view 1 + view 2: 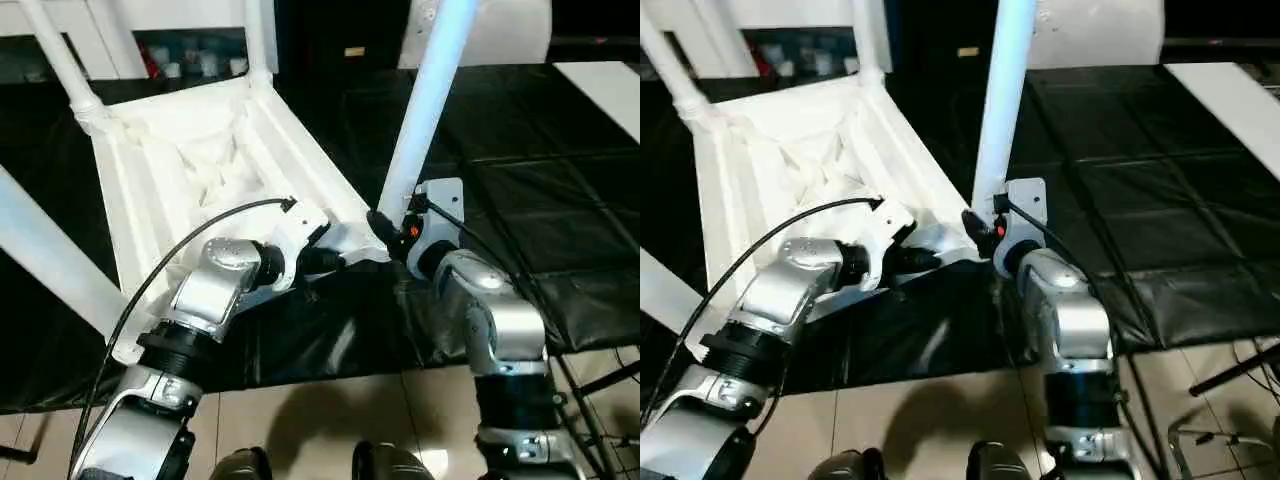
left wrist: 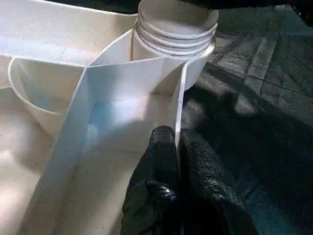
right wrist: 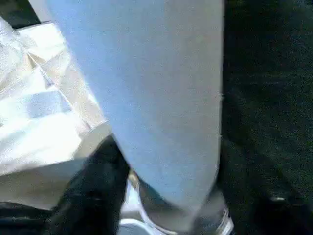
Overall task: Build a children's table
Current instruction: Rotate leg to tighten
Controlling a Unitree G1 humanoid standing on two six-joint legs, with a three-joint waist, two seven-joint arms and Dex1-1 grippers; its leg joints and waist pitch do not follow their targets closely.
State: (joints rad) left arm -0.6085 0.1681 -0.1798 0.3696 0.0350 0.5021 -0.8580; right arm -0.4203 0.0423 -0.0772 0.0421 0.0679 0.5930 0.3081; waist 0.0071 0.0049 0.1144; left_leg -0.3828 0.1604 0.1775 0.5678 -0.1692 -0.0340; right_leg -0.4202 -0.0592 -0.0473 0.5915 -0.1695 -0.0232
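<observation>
The white table top (image 1: 180,170) lies upside down on the black sheet, ribbed underside up. White legs stand in its far corners (image 1: 62,62) (image 1: 260,35), and a third leg (image 1: 45,262) slants at the near left. My left gripper (image 2: 177,139) is shut on the thin rim wall (image 2: 146,73) beside the near right corner socket. My right gripper (image 1: 392,225) is shut around the base of the fourth leg (image 1: 425,110), one black finger (image 3: 93,181) on each side. That leg's threaded end (image 2: 176,29) sits upright in the socket.
A black sheet covers the worktable under the table top; beige floor tiles (image 1: 330,410) lie nearest me. A white cabinet (image 1: 190,50) stands at the back, a white strip (image 1: 610,90) at far right, and a metal stand (image 1: 1230,440) near my right side.
</observation>
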